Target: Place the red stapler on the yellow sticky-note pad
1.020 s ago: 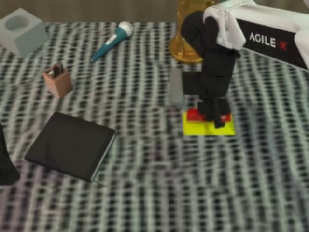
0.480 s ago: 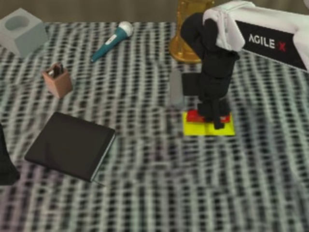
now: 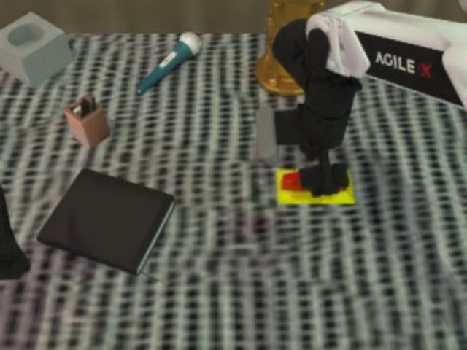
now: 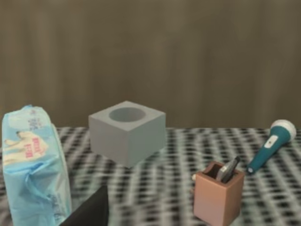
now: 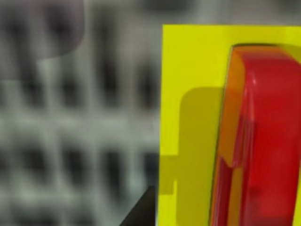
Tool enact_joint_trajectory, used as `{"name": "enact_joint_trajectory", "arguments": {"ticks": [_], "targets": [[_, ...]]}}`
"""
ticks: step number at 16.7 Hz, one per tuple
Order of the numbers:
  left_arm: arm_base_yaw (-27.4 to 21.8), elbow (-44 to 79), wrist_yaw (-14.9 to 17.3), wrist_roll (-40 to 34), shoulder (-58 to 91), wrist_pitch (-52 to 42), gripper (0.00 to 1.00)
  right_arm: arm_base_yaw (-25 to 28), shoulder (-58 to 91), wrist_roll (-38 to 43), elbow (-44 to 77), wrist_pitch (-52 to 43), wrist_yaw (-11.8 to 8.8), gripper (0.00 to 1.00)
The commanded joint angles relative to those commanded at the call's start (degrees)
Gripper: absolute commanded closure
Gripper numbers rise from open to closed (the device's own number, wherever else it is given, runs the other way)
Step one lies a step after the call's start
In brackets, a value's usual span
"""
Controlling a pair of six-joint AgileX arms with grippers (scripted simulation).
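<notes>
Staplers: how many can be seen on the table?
1: the red stapler lies on the yellow sticky-note pad, under the right gripper. Others could be hidden behind the arm.

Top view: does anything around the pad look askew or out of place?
Nothing stands out. The red stapler lies on the yellow sticky-note pad, within its edges, with the right hand directly over it. The black notebook lies flat, apart.

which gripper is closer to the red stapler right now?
Right. The right gripper is directly over the red stapler, which lies on the yellow sticky-note pad. The left arm is parked at the table's left edge, beyond the black notebook.
</notes>
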Motion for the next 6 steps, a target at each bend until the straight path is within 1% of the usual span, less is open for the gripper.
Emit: {"name": "enact_joint_trajectory", "arguments": {"ticks": [1,6], "targets": [[0.0,0.0,0.0,0.0,0.0,0.0,0.0,0.0,0.0,0.0,0.0,0.0,0.0,0.0],[0.0,0.0,0.0,0.0,0.0,0.0,0.0,0.0,0.0,0.0,0.0,0.0,0.0,0.0]]}}
